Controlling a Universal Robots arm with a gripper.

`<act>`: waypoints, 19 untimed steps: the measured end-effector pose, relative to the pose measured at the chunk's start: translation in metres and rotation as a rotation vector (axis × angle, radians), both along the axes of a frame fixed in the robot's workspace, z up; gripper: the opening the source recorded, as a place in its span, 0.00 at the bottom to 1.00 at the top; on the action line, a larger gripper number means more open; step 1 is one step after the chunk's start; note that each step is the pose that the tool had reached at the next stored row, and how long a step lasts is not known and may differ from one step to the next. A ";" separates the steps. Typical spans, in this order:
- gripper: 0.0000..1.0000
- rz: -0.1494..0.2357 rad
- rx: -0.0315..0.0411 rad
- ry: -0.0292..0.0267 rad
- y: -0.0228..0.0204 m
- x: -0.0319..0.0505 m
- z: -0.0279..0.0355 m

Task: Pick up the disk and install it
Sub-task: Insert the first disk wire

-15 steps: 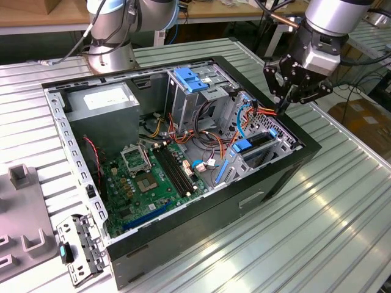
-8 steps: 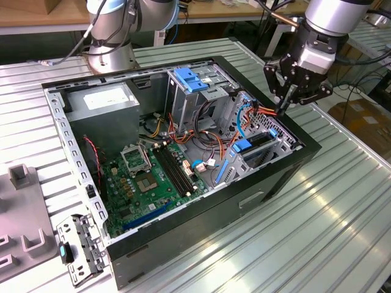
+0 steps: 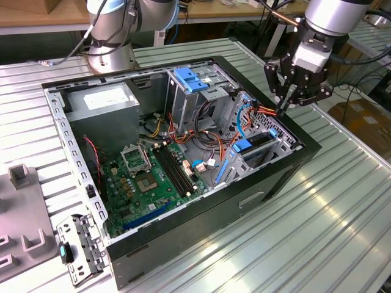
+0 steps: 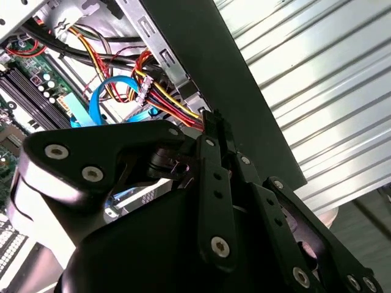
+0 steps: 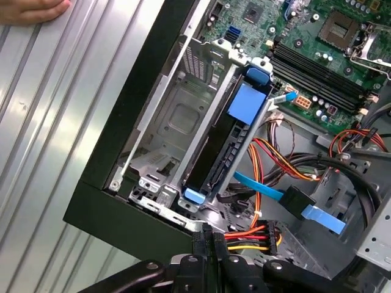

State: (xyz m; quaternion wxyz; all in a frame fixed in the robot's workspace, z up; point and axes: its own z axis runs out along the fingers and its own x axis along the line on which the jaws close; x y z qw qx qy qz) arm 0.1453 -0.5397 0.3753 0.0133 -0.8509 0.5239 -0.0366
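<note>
**A:** Where is the flat rectangular metal disk [image 5: 226, 149] with the blue plastic rails now?

**B:** It stands on its edge in a slot of the grey metal drive cage [image 5: 177, 116], inside the open black computer case [image 3: 269, 177]. The fingers are not holding it. In the first wrist view it lies just ahead of the fingertips, a little apart from them.

**A:** And how are the black metal fingers [image 5: 200, 241]?

**B:** They are nearly closed. In the exterior view they hang over the corner of the case, just above the cage.

**A:** What is nearest to them?

**B:** The bundle of red, yellow and black wires [image 5: 244, 235] with its dark plug. Its wires come right up to the tips, touching them; whether they are held between them I cannot tell. A flat light-blue cable [image 5: 256, 186] passes between this bundle and the disk.

**A:** And farther away?

**B:** The green circuit board [image 3: 146, 183] lies beyond the disk, well apart from the fingers. The case stands on the ribbed metal desk [image 3: 342, 232].
</note>
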 end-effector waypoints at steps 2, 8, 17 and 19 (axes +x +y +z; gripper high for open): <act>0.16 -0.031 0.0000 0.0000 0.0000 -0.0001 -0.0006; 0.16 -0.075 0.0001 0.0001 -0.0001 -0.0111 -0.0019; 0.16 -0.195 -0.0022 0.0231 0.0000 -0.0116 -0.0029; 0.16 -0.208 -0.0075 0.0777 -0.0001 -0.0117 -0.0030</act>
